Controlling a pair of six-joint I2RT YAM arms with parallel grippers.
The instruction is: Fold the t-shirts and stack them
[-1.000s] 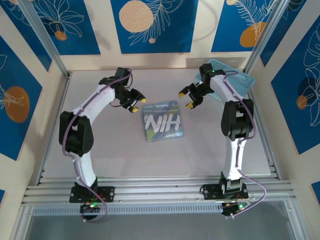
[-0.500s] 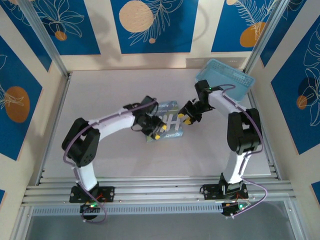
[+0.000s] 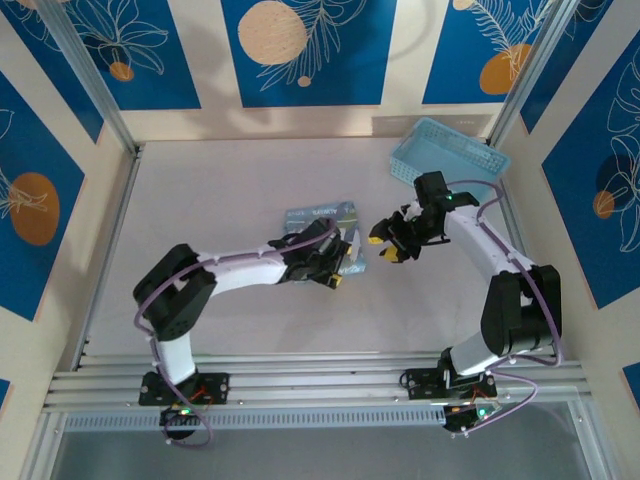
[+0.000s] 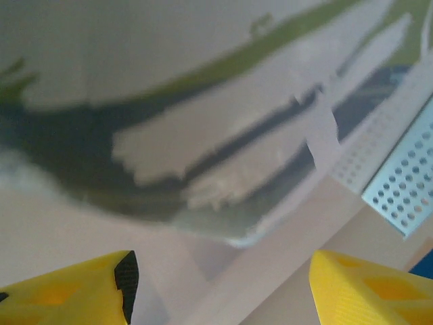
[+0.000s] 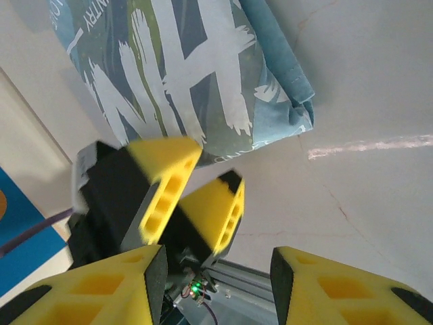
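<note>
Where the pale desk [image 3: 220, 200] spans the frame, it is the biggest thing, with one of everything on it. Two white arms reach in from the near edge: the left arm [image 3: 240, 270] lies low and stretched to the right, and the right arm [image 3: 490, 250] bends in from the right side. One light blue lattice basket [image 3: 450, 160] sits at the far right corner, well apart from the shirt. One t-shirt [image 3: 318, 217] lies at mid-desk, light blue and folded to a compact rectangle, white lettering up. Its near part is hidden under the left arm. No second shirt in view, so no stack.

Two pincers. The left pincer [image 3: 346, 275] is at the shirt's near right corner with yellow fingers spread. The left wrist view shows the blurred print just beyond the tips, and I cannot tell if they touch the cloth. The right pincer [image 3: 381, 248] is just right of the shirt, also spread and holding nothing. The right wrist view looks past its own fingers at the left pincer's fingers and the shirt's bunched corner.
</note>
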